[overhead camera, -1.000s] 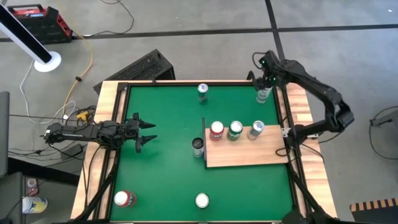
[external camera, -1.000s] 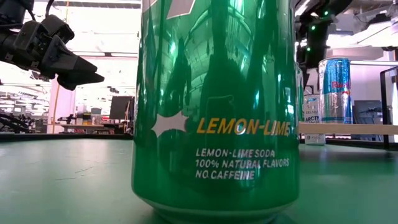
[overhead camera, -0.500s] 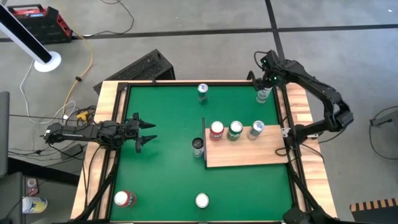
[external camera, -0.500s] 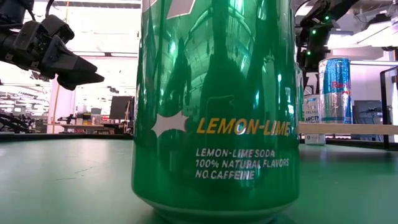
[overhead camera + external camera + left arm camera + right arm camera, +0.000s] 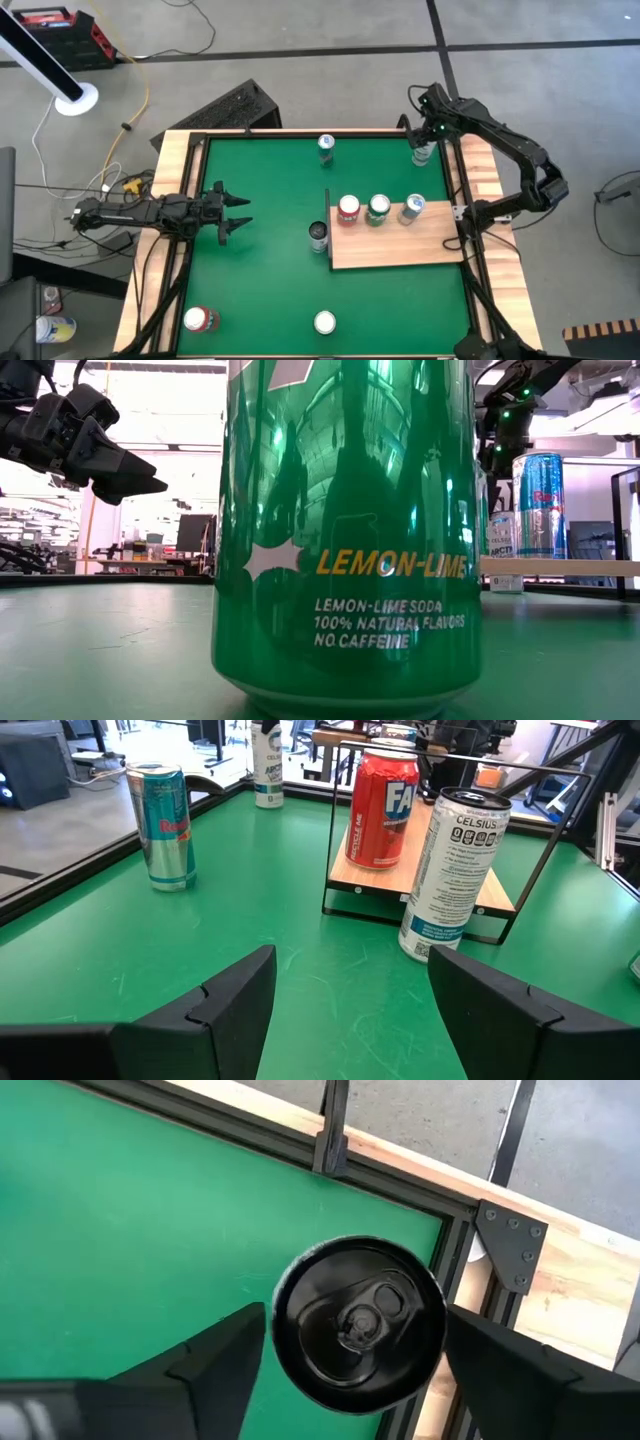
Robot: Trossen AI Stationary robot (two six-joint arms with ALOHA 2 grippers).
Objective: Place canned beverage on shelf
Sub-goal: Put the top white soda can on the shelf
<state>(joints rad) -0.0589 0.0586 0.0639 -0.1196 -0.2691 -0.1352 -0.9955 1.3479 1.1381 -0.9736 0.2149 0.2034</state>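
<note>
A canned beverage with a black top (image 5: 358, 1323) stands upright on the green table in its far right corner (image 5: 422, 155). My right gripper (image 5: 356, 1352) hangs over it, pointing steeply down, open, one finger on each side of the can's top. Whether the fingers touch the can, I cannot tell. The shelf (image 5: 400, 248), a light wooden board, lies right of the table's middle and carries a red can (image 5: 348, 209), a green can (image 5: 378, 209) and a silver-blue can (image 5: 413, 208). My left gripper (image 5: 236, 213) waits open at the table's left side.
A white-and-black can (image 5: 455, 870) stands on the table at the shelf's left edge (image 5: 318, 235). Another can (image 5: 326, 147) stands at the far edge. A red can (image 5: 200, 320) and a green lemon-lime can (image 5: 345, 530) stand near the front edge.
</note>
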